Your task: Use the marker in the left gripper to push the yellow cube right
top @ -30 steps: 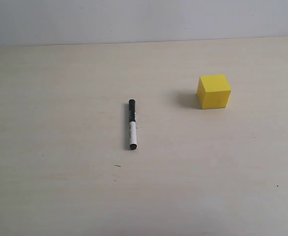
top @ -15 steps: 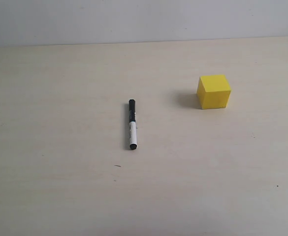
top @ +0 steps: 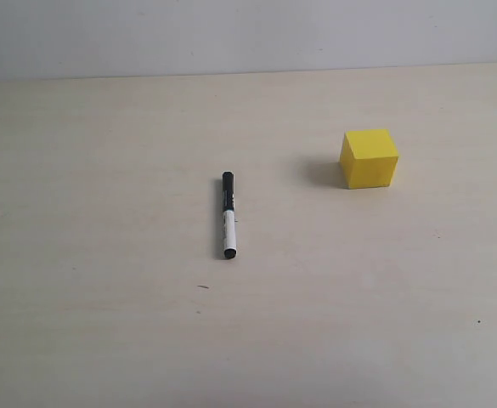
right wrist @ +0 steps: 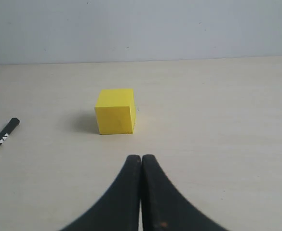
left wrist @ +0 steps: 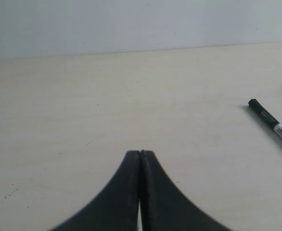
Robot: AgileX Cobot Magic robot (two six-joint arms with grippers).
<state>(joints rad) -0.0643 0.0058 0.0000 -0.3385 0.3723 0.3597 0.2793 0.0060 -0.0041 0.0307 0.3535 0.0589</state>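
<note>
Fingers (left wrist: 129,178) of the left gripper (left wrist: 140,153) are pressed together and hold nothing; those of the right gripper (right wrist: 141,157) are likewise closed and empty. The marker (top: 228,216) lies flat on the counter (top: 104,323), ungripped, its black cap toward the far wall. The yellow cube (top: 369,158) sits well apart to its right, slightly farther back.

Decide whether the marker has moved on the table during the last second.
No. The marker lies at the same spot and angle, with the same gap to the yellow cube on its right.
</note>
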